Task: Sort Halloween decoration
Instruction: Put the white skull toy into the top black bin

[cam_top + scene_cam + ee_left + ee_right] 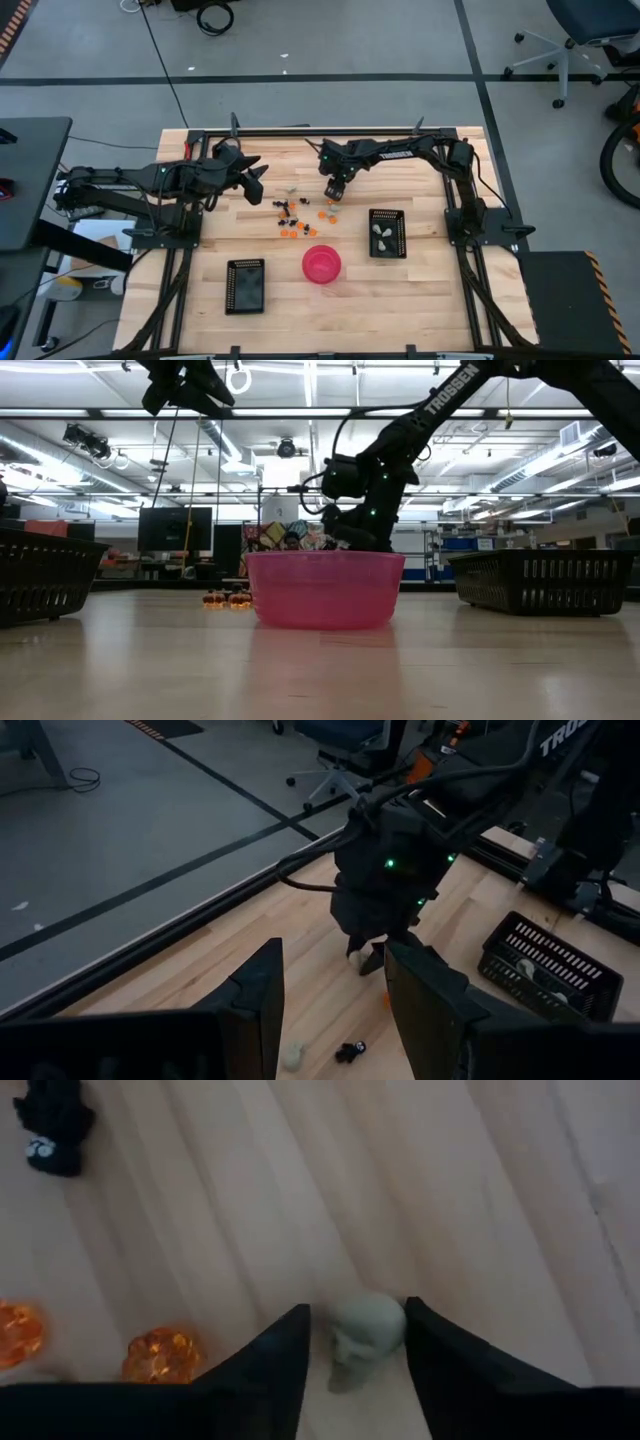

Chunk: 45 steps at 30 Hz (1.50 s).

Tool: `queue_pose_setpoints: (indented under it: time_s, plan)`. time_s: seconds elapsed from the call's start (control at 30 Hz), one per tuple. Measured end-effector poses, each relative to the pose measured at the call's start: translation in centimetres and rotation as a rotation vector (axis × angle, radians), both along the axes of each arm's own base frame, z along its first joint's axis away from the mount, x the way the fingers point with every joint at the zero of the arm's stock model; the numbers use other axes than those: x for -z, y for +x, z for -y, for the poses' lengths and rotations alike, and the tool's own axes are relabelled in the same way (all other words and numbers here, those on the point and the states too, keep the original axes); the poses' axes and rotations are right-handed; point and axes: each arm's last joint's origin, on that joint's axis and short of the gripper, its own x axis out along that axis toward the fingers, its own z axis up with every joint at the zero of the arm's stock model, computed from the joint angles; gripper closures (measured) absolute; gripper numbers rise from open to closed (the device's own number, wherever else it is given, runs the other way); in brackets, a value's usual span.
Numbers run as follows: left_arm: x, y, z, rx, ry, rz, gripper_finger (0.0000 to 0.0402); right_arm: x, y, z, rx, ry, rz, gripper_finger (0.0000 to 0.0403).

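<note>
The Halloween decoration pieces [295, 212] lie loose on the wooden table: orange, black and pale bits. My right gripper [355, 1342] points steeply down at the pile's far right and is closing on a pale skull piece [365, 1335]. Two orange pumpkins [160, 1355] and a black piece [55, 1125] lie close by on the wood. My left gripper [262, 180] hovers open above the table's far left, holding nothing. In its wrist view a pale piece [291, 1055] and a black one [350, 1050] lie below its fingers. My right gripper has the pale skull's two sides [398, 1330] between its two fingers, coming from above and pointing steeply down. The skull rests on the table. One finger [425, 1345] lies against it; whether the other touches, I cannot tell.
A pink-red bowl [321, 264] stands near the front middle. A black grid tray [245, 285] lies at the front left. Another black tray [387, 232] on the right holds a few pale pieces. Black frame rails run along the table's edges.
</note>
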Motion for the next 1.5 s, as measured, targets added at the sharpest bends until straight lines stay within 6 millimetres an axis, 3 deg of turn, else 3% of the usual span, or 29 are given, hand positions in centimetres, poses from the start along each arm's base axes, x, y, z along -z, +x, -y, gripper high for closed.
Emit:
queue_pose_setpoints:
  time_s: [0.23, 0.63, 0.9, 1.1, 1.3, 1.5]
  plan:
    - [0.0, 0.0, 0.0, 0.000, 0.000, 0.000, 0.0253, -0.4, -0.3, -0.4, -0.089, 0.069, 0.014, 0.0309]
    - [0.0, 0.0, 0.0, 0.000, 0.000, -0.001, 0.0253, -3.9, -1.6, -1.8, -0.196, 0.079, 0.025, 0.0321]
    - [0.0, 0.0, 0.0, 0.000, 0.000, -0.001, 0.0253, -8.2, -4.0, -5.1, -0.292, 0.199, -0.016, 0.0321]
    - [0.0, 0.0, 0.0, -0.001, 0.000, 0.000, 0.0253, -10.3, -7.0, -8.1, -0.331, 0.343, -0.176, 0.0321]
    - [0.0, 0.0, 0.0, 0.000, 0.003, -0.002, 0.0253, -8.1, -8.6, -10.7, -0.337, 0.406, -0.283, 0.0319]
    - [0.0, 0.0, 0.0, 0.000, 0.003, -0.003, 0.0253, -6.4, -9.0, -11.3, -0.247, 0.413, -0.315, 0.0283]
